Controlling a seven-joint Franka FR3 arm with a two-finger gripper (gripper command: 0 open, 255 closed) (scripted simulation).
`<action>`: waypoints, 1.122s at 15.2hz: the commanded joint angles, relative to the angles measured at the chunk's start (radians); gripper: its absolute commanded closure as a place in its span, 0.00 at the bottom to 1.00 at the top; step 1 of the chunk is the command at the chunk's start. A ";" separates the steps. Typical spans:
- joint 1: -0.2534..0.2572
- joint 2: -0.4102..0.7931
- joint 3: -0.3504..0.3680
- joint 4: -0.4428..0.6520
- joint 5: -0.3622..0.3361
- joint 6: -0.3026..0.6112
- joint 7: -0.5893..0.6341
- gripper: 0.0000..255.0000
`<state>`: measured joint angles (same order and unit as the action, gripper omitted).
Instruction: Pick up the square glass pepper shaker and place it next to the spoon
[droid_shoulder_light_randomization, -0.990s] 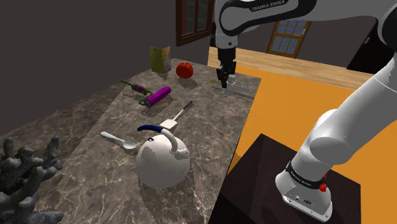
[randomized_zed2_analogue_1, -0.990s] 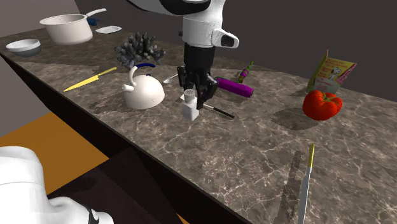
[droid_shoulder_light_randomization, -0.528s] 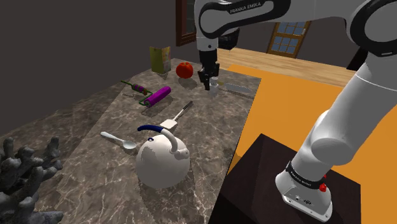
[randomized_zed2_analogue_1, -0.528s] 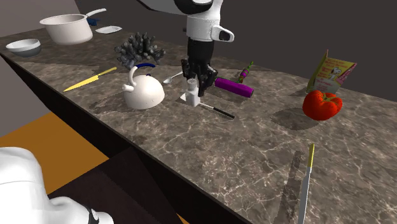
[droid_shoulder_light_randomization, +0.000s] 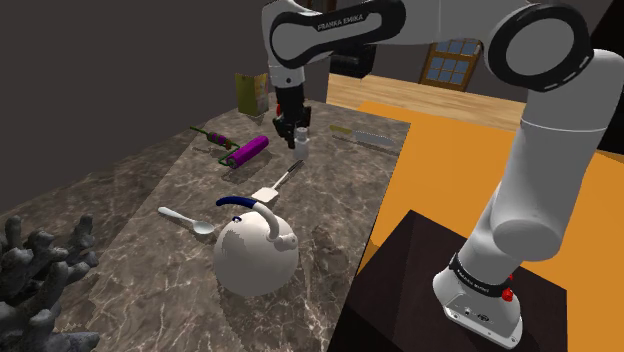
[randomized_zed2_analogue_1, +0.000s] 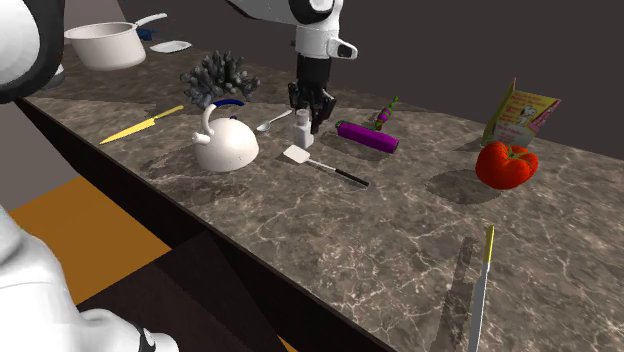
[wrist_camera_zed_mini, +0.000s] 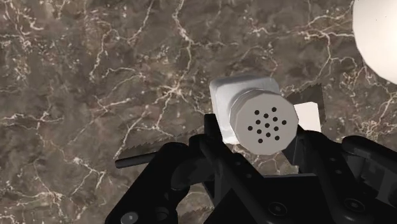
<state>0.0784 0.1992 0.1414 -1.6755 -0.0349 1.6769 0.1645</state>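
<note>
The pepper shaker (droid_shoulder_light_randomization: 300, 141) is a square white body with a round grey perforated cap (wrist_camera_zed_mini: 264, 123). My black gripper (droid_shoulder_light_randomization: 292, 126) is shut on it and holds it in the air above the marble counter (droid_shoulder_light_randomization: 330, 200). In the second exterior view the gripper (randomized_zed2_analogue_1: 309, 108) carries the shaker (randomized_zed2_analogue_1: 303, 128) just right of the spoon (randomized_zed2_analogue_1: 269, 124). From the wrist, the gripper (wrist_camera_zed_mini: 257, 145) clasps the shaker (wrist_camera_zed_mini: 236, 95) over the white spatula blade (wrist_camera_zed_mini: 310, 116). In the shoulder view the spoon (droid_shoulder_light_randomization: 188, 219) lies near the white kettle (droid_shoulder_light_randomization: 255, 251).
A spatula (randomized_zed2_analogue_1: 325, 167), purple bottle (randomized_zed2_analogue_1: 368, 137), kettle (randomized_zed2_analogue_1: 226, 142) and dark coral (randomized_zed2_analogue_1: 215, 80) crowd around the spoon. A tomato (randomized_zed2_analogue_1: 505, 165), carton (randomized_zed2_analogue_1: 522, 112), two yellow-handled knives (randomized_zed2_analogue_1: 140, 125) (randomized_zed2_analogue_1: 483, 268), pot (randomized_zed2_analogue_1: 105, 45) and bowl (randomized_zed2_analogue_1: 38, 73) lie farther off.
The gripper has lifted the shaker off the counter's edge and carried it leftward in the shoulder view, past the spatula towards the purple bottle and the spoon.
</note>
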 joint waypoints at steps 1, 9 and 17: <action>0.019 0.078 0.010 0.087 -0.008 -0.010 0.029 1.00; 0.121 0.431 0.028 0.566 -0.046 -0.139 0.126 1.00; 0.171 0.624 0.023 0.802 -0.062 -0.182 0.150 1.00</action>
<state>0.2515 0.8319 0.1640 -0.8397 -0.0978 1.4694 0.3123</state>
